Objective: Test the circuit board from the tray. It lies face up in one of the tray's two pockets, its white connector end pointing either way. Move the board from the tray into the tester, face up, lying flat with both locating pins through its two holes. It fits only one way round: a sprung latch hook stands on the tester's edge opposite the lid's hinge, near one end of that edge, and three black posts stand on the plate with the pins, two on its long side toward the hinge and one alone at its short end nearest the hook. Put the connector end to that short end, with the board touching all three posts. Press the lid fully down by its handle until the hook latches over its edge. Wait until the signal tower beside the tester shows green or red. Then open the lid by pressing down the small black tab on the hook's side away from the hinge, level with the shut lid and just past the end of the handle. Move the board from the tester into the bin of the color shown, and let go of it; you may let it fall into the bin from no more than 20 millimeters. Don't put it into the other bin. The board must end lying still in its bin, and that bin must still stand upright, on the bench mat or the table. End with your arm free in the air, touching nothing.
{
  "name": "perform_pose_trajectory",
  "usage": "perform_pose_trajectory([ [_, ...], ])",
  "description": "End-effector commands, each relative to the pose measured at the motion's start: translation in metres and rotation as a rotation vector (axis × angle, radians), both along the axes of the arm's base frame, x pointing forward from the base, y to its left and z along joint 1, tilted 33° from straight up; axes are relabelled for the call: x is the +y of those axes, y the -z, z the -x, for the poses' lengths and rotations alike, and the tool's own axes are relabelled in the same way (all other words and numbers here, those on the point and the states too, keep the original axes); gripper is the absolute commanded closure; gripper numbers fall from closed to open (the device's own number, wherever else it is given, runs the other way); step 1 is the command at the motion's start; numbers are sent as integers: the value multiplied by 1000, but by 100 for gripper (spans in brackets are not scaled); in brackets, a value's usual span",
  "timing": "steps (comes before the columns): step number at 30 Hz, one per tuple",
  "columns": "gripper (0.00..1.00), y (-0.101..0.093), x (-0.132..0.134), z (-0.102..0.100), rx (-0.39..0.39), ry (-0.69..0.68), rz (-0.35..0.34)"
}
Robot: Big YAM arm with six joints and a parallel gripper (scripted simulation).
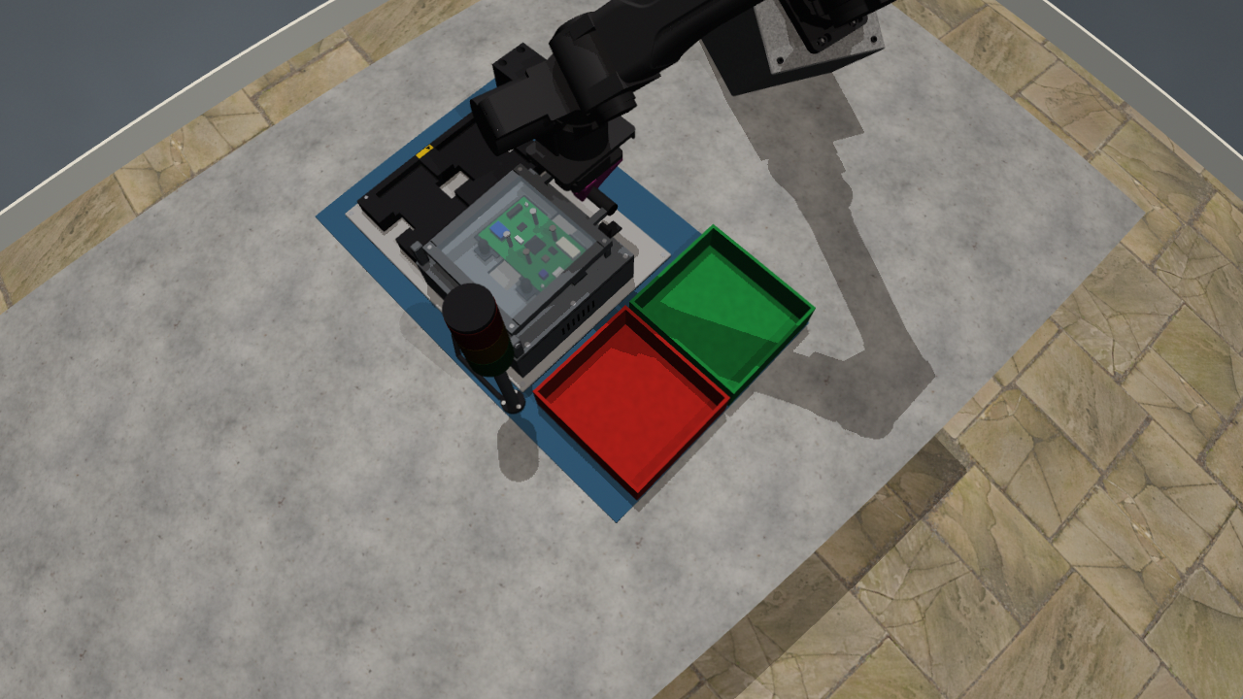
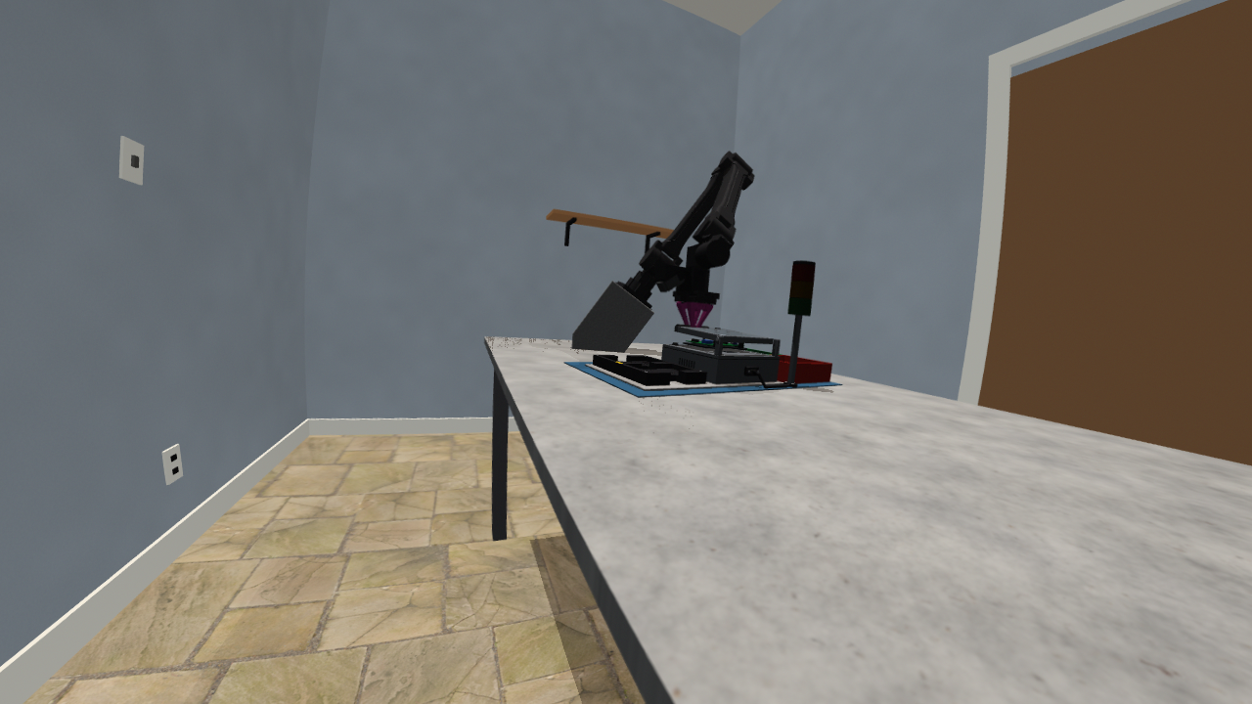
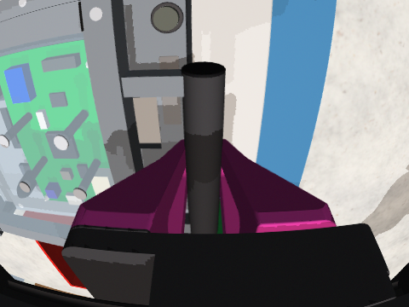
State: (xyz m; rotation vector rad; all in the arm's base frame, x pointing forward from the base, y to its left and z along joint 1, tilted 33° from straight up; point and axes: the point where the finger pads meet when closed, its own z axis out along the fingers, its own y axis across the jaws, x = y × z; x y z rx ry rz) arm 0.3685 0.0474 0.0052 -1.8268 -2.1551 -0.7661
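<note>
The green circuit board (image 1: 528, 241) lies inside the black tester (image 1: 530, 278) under the clear lid (image 1: 513, 248), which is down over it. It also shows in the wrist view (image 3: 48, 119). My gripper (image 3: 203, 150), with magenta fingers, is shut on the lid's black bar handle (image 3: 204, 142) at the tester's edge away from the signal tower. In the side view the gripper (image 2: 695, 312) sits right on top of the lid. The signal tower (image 1: 478, 334) stands beside the tester; its lamps look dark in the side view (image 2: 801, 286).
The black tray (image 1: 425, 186) lies behind the tester on the blue mat (image 1: 487, 348), its pockets empty. The green bin (image 1: 721, 304) and red bin (image 1: 629, 395) stand side by side, both empty. The arm's base (image 1: 799, 39) is at the back.
</note>
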Motion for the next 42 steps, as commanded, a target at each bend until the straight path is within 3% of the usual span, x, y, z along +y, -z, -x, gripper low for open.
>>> perform_pose_trajectory([
  [1, 100, 6, 7, -13, -13, -8, 3],
  [42, 100, 8, 9, -15, -16, -8, 4],
])
